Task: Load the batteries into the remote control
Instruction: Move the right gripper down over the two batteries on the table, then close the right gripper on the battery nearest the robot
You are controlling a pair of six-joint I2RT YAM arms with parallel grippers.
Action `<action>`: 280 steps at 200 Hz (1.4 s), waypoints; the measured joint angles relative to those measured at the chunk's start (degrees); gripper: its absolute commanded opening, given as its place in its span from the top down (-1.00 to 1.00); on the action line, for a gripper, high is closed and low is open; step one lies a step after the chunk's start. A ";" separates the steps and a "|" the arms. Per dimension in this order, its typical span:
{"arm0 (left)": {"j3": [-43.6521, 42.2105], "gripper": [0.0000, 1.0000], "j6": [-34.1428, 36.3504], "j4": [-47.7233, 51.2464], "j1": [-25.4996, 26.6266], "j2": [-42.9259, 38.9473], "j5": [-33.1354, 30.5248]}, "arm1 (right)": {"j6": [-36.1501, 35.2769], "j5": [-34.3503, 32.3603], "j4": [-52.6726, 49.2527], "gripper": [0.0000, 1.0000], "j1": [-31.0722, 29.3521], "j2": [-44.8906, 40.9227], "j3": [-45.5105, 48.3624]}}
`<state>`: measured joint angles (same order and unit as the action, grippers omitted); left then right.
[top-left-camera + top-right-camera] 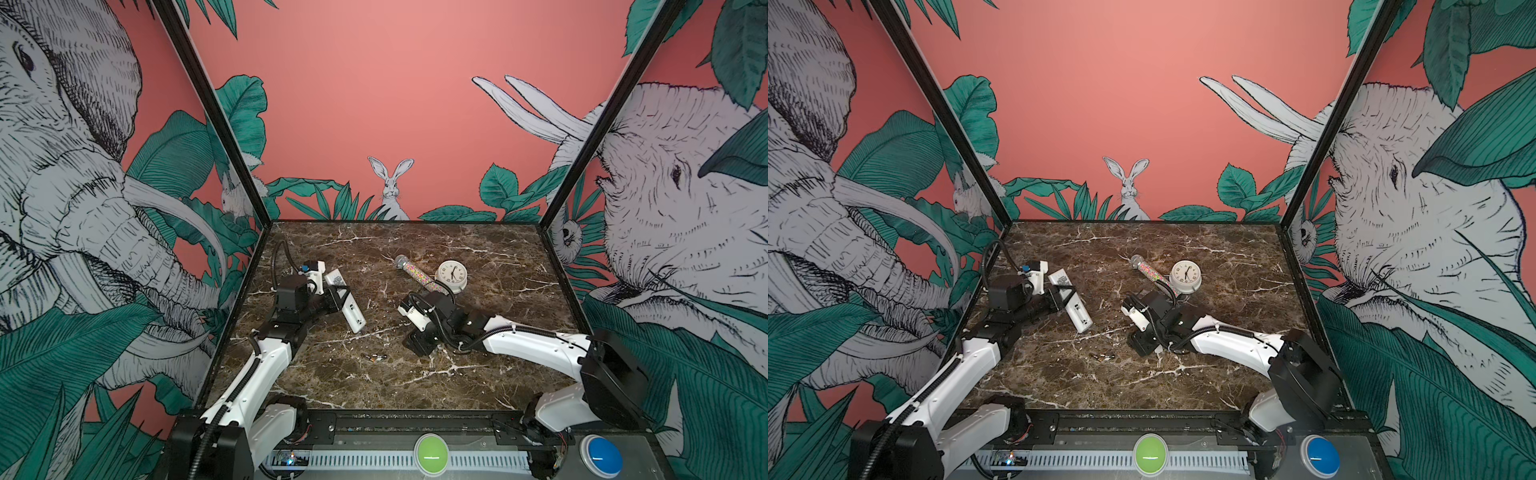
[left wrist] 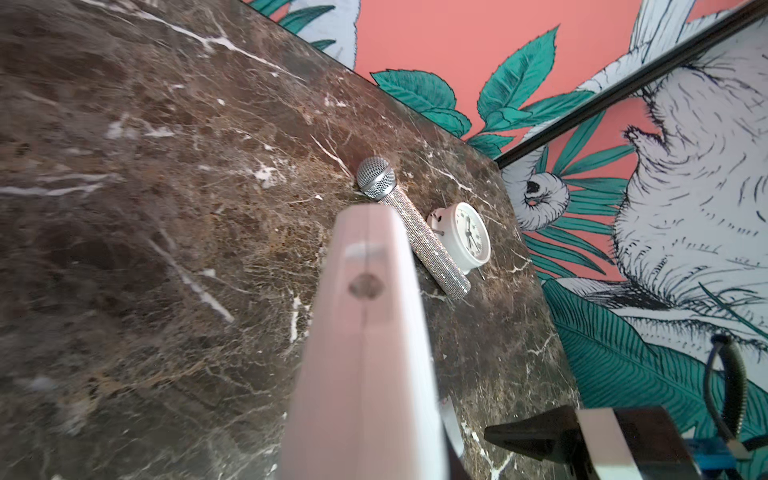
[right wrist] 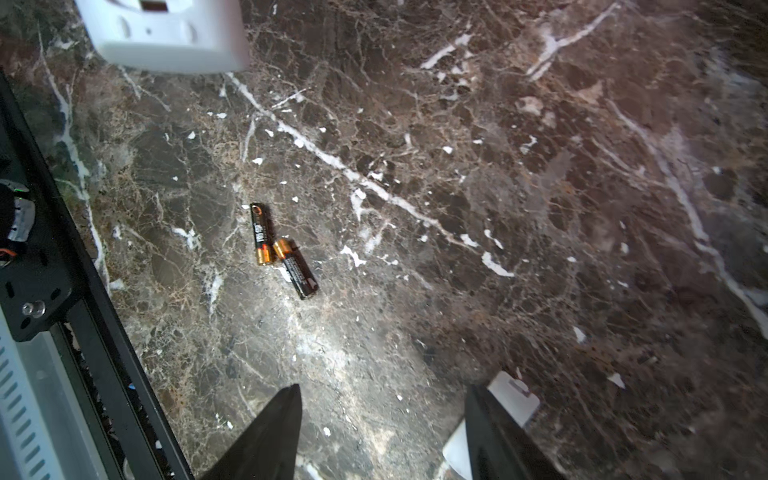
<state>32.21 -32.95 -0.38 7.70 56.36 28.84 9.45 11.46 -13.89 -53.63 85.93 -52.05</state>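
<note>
Left gripper point(image 1: 337, 296) clenched across the remote control point(image 1: 349, 311); the remote is tilted, seemingly clear of the marble table point(image 1: 490, 374), free end toward the middle. In the right wrist view that end shows notches and a dark recess, cut off by the frame edge; probably the open battery bay, not certain.

The batteries point(image 1: 374, 357) lie loose on the table near centre, in front of the remote; gold ends touching, set in a shallow V; neither held.

Right gripper point(image 3: 382, 392) released; jaws apart over bare marble, nothing between them. A small white tabbed piece point(image 3: 513, 399) lies just beside one finger, on its outer side; likely the bay cover.

Glittery microphone point(image 1: 419, 276) and clock point(image 1: 451, 275) sit behind; not involved.

Step in hand, by my reading: cover off, first battery pickup pending. The next move calls for the right gripper to reach the batteries and pinch one crosswise, low; the pair touch, so the partner may roll.

Hard to make out: bay interior and contacts; the left fingers' hold, blurred in the left wrist view; polarity marks; the batteries are mere specks in both top views.
</note>
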 measured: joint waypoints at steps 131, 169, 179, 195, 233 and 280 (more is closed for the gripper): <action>-2.93 1.00 -0.02 3.58 -7.15 -0.59 2.62 | -8.52 2.73 1.73 -0.16 -5.64 18.27 -13.03; -3.43 1.00 0.00 3.63 -7.34 -1.01 3.37 | -9.68 2.69 0.74 -0.07 -5.73 20.31 -14.88; -3.43 1.00 -0.02 3.61 -7.52 -1.16 3.45 | -9.88 2.71 0.55 -0.05 -5.81 20.76 -15.23; -3.43 1.00 -0.02 3.61 -7.63 -1.27 3.52 | -10.21 2.71 0.09 -0.02 -5.99 21.16 -15.30; -3.45 1.00 -0.02 3.58 -7.87 -1.33 3.63 | -11.21 2.73 -0.96 0.05 -6.62 22.27 -15.34; -3.45 1.00 -0.02 3.56 -7.87 -1.77 3.72 | -11.65 2.67 -1.60 0.13 -6.84 23.63 -15.34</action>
<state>28.75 -32.97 3.18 -0.16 54.59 32.56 -2.20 14.13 -15.49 -60.47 109.56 -67.40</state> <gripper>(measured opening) 0.213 0.449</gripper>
